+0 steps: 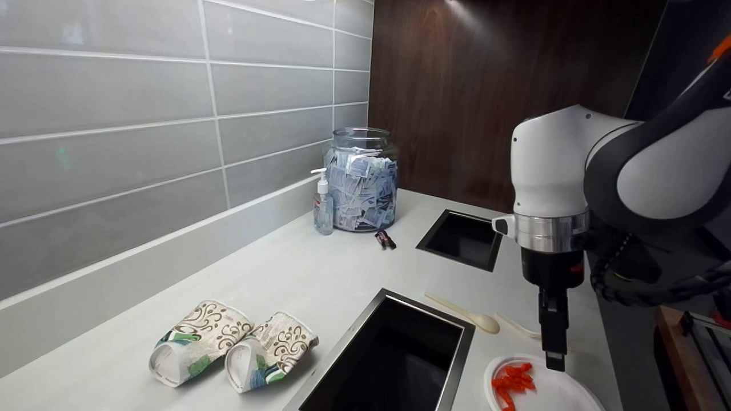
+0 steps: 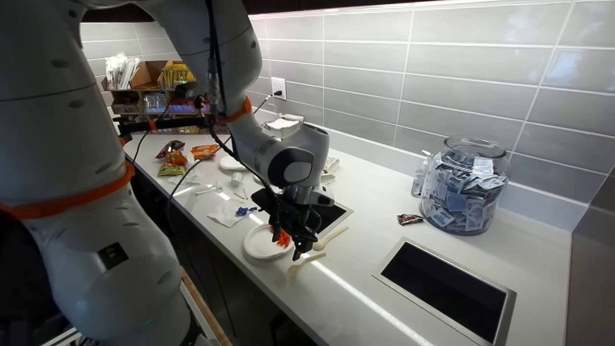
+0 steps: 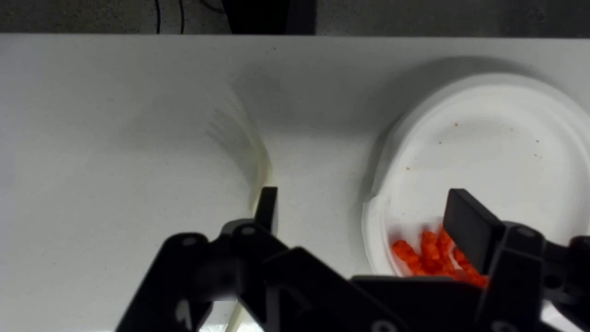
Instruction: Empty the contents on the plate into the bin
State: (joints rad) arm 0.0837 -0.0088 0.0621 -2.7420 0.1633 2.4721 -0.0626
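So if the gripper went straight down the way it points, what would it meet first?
Probably the round white plate, below one side of the open gripper; the other side seems headed for the cream fork or countertop. Depth is unclear.

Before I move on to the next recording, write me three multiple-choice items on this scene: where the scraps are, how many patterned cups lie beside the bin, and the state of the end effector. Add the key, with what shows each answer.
1. Where do the scraps lie?
A. In the jar
B. On the plate
C. On a spoon

2. How many patterned cups lie beside the bin?
A. Two
B. Four
C. Six

3. How does the end effector stand?
A. Shut on a spoon
B. Shut on the plate
C. Open

Key:
1. B: the wrist view shows them inside the plate's rim.
2. A: an exterior view shows a pair, side by side.
3. C: the wrist view shows its fingers well apart.
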